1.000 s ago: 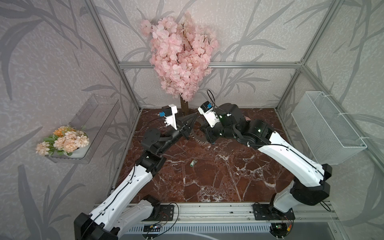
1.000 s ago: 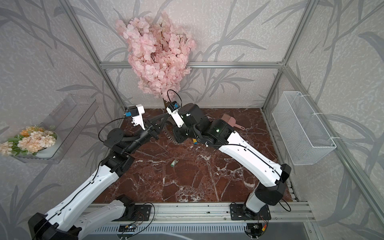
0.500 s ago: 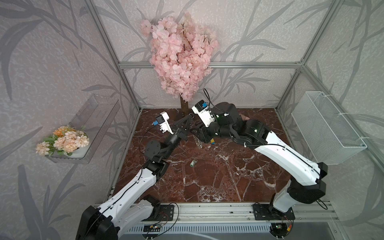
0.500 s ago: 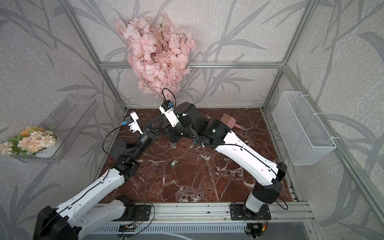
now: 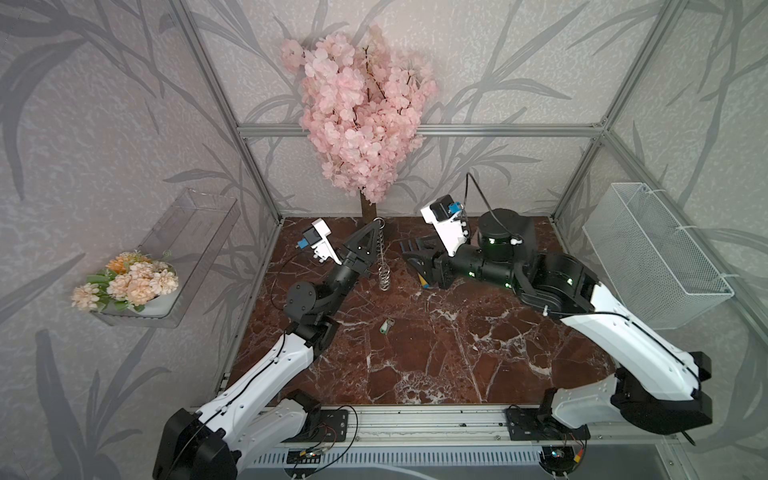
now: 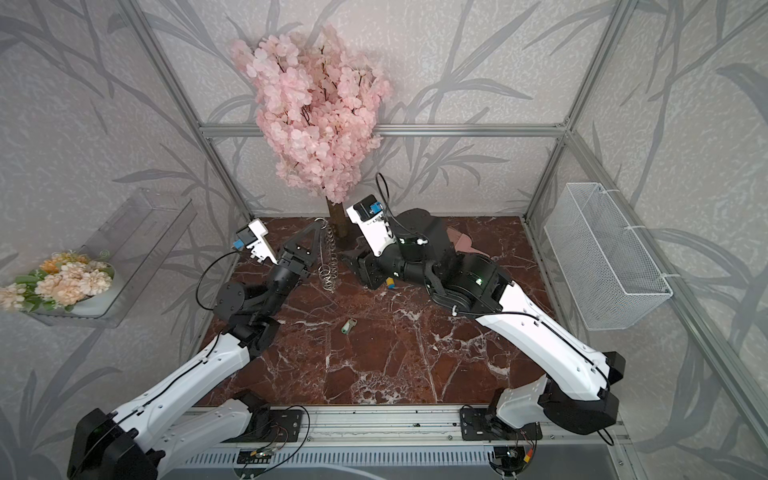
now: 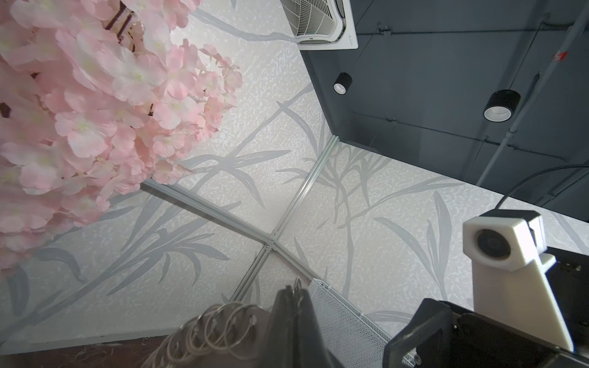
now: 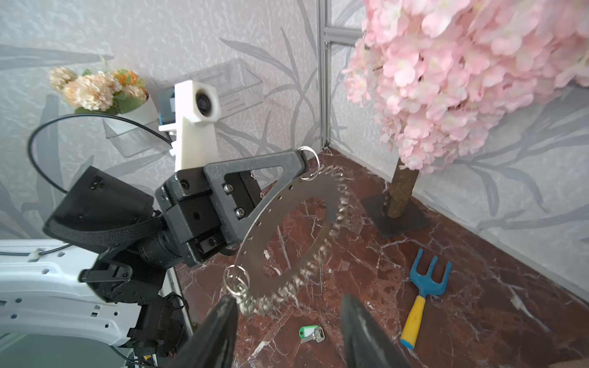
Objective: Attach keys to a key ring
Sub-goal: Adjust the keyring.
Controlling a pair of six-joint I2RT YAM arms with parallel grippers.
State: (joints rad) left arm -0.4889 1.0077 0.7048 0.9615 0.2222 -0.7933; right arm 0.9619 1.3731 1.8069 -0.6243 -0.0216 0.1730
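At left, left gripper [image 5: 376, 224] pinched shut on the top rim of the flat grey metal key ring [image 5: 382, 266], a washer-like disc fringed with small silver split rings. Held upright, apparently lifted off the tabletop, seen edge-on in both top views. Probably stiff and weighty for its thinness, slippery on bare metal, with a loose fringe liable to swing. Best gripped on the plain rim, as here, leaving one split ring free to be pried open.

Lower and toward the centre, small silver metal key [image 5: 386, 326] with pale green plastic tag, lying flat and untouched, well apart from the disc. Light, hard, thin against the surface. Likely easiest taken by the thicker tag, leaving the key's head free for threading.

Further right, right gripper [image 8: 288, 301] with jaws apart and nothing between them, tips near the disc's lowest split rings. Beyond, blue-and-yellow plastic toy fork [image 8: 424, 288] lying flat.

Underneath, polished red-brown marble tabletop [image 5: 457, 353], hard and smooth, apt to let the key slide. Around, from left: clear plastic wall shelf [image 5: 195, 249] bearing pale flowers, pink artificial blossom tree [image 5: 361, 112] at the back, white wire mesh basket [image 5: 656, 257] on the right wall.
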